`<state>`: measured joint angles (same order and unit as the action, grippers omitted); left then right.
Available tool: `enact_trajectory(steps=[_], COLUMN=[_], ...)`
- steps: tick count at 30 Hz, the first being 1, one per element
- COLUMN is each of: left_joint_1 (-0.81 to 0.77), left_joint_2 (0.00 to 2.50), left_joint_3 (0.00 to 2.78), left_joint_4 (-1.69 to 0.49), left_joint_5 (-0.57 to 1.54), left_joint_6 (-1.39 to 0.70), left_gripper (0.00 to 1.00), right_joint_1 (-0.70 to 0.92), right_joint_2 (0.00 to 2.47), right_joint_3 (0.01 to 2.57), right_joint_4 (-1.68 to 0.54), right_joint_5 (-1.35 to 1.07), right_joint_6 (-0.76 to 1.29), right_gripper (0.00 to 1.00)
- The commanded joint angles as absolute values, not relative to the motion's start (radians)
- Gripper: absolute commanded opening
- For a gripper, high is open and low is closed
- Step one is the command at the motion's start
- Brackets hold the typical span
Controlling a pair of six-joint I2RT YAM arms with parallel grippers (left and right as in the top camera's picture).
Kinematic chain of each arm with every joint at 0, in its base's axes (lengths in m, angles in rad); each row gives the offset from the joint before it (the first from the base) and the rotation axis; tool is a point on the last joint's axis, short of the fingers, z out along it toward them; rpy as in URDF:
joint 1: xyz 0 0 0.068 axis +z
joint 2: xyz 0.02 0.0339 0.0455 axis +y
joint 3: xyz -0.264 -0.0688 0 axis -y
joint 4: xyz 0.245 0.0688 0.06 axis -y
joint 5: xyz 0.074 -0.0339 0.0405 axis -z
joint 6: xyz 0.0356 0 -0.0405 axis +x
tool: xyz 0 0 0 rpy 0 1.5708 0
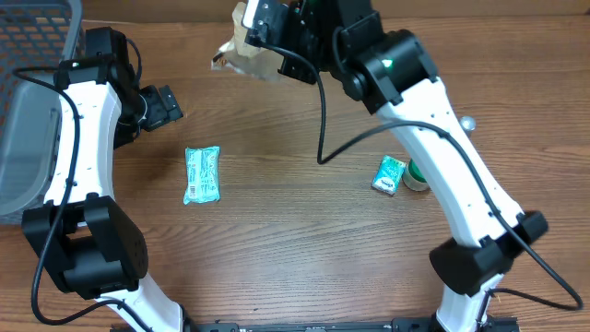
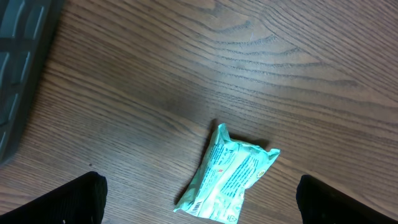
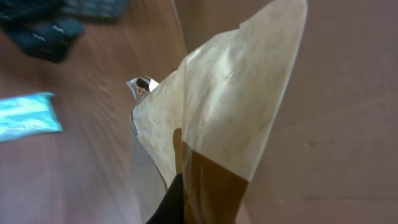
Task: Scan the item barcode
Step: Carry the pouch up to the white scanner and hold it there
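Observation:
My right gripper (image 1: 251,26) is raised at the back of the table, shut on a tan, half-clear packet (image 1: 241,57). That tan packet (image 3: 230,106) fills the right wrist view, pinched at its lower end, with one dark finger (image 3: 169,205) showing beside it. A teal packet (image 1: 202,173) lies flat on the wood at the left centre. My left gripper (image 1: 164,106) hovers open behind it, holding nothing. Seen from the left wrist, the teal packet (image 2: 231,179) lies between the spread fingers (image 2: 78,200), its barcode (image 2: 196,208) at the near corner. No scanner shows.
A grey mesh basket (image 1: 32,55) stands at the far left edge. A small green packet (image 1: 390,173) and a round green-and-white item (image 1: 418,175) lie at the right, beside the right arm. A black cable (image 1: 323,120) hangs from that arm.

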<state>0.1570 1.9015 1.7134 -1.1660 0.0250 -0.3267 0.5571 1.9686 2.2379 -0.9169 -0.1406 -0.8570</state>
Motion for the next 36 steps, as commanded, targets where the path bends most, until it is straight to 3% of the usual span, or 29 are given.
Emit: enact_trajectory(steps=[1,21,36], left_joint_1=[0.151,0.151,0.151], left_joint_2=[1.903,1.903,1.903], left_joint_3=[1.710,1.710,1.710], left_joint_4=[-1.166,-1.166,-1.166], left_joint_5=[0.018,0.018,0.018], left_joint_6=[-0.333,-0.334,-0.333], left_gripper=[1.00,1.00,1.00], right_joint_1=[0.551,0.549,0.521], right_joint_2=[2.027,2.071,2.292], right_joint_3=[2.257,2.257,2.257], right_joint_4=[-0.901,-0.785,-0.205], right_joint_5=[-0.089,-0.070,0.123], right_joint_6=[-0.921,-0.839,-0.913], right_gripper=[0.04,0.04,0.04])
